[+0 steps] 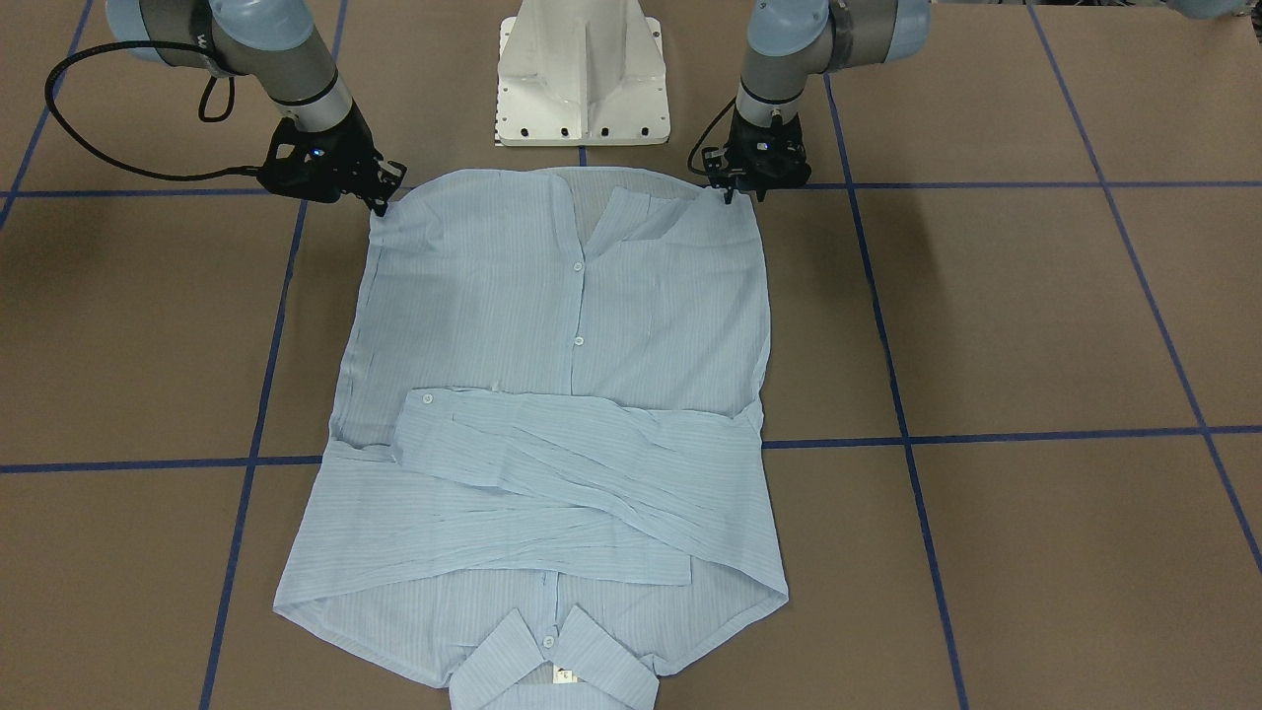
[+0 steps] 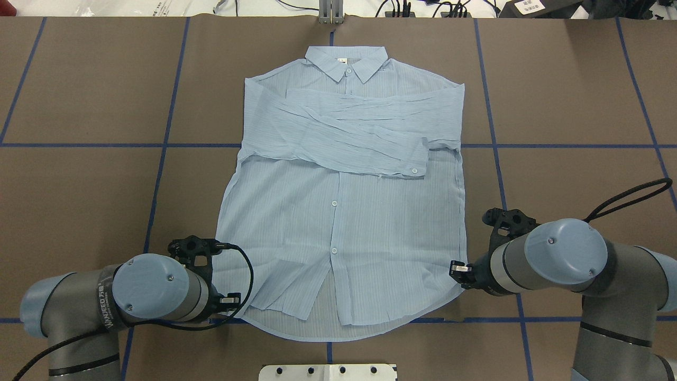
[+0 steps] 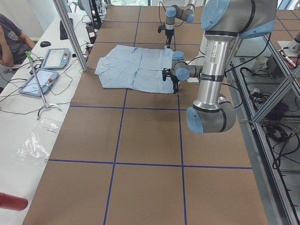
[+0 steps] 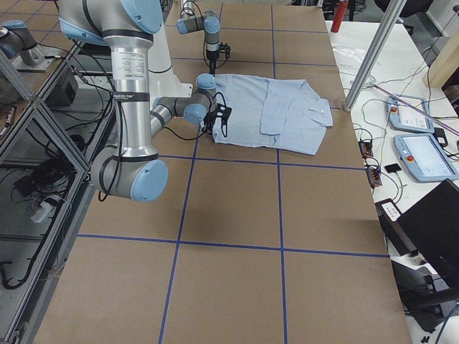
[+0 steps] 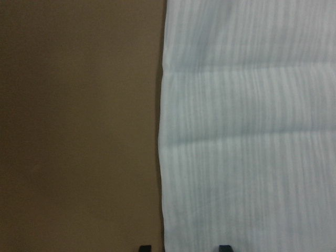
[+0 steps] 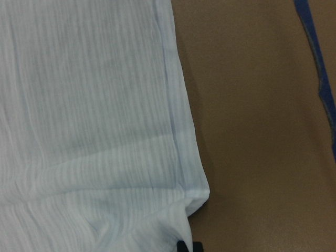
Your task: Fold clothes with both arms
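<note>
Pedestal (image 1: 584, 79) stands near shirt (image 1: 552, 325) hem, between left gripper (image 1: 735, 195) and right gripper (image 1: 383, 202).

White lettering on the black band (image 2: 104, 302) round the grey metal left arm (image 2: 61, 299) reads roughly "WANJEED"; other labels are illegible.

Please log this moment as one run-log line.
shirt flat, sleeves crossed | left gripper open over hem corner | right gripper pinching hem corner
</note>
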### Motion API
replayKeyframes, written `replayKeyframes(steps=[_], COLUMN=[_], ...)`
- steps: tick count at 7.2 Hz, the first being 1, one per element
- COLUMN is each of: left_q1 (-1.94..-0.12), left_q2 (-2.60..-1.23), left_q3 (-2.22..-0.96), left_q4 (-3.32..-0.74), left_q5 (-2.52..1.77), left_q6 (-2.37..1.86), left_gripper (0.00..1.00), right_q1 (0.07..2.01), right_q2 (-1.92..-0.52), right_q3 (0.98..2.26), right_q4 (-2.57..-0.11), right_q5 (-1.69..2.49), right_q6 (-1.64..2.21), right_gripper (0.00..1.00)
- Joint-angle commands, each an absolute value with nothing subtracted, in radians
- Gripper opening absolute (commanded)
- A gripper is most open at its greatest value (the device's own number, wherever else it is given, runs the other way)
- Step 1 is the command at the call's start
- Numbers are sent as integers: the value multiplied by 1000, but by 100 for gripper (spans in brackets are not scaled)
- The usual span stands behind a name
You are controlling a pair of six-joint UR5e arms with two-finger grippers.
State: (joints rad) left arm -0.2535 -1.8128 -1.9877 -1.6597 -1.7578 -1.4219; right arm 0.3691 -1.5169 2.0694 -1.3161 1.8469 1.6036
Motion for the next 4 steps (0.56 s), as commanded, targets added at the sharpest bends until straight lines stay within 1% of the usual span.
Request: replayKeyframes(steps=[1, 4], left_q1=[-253, -253], left_q2=[-1821, -1821], left_q3=[-1980, -1970], left_q4=[-1661, -1661], left_q5=[-1756, -1755], left_q6=[-1419, -1419], left_gripper=[53, 53], right_q1=[371, 370], right_q2=[-1520, -1520], right_q3=[2069, 2069], right_q4=[-1316, -1316], right_q5=[1848, 1848], right_q6=[1591, 1591], right_gripper=[0, 0])
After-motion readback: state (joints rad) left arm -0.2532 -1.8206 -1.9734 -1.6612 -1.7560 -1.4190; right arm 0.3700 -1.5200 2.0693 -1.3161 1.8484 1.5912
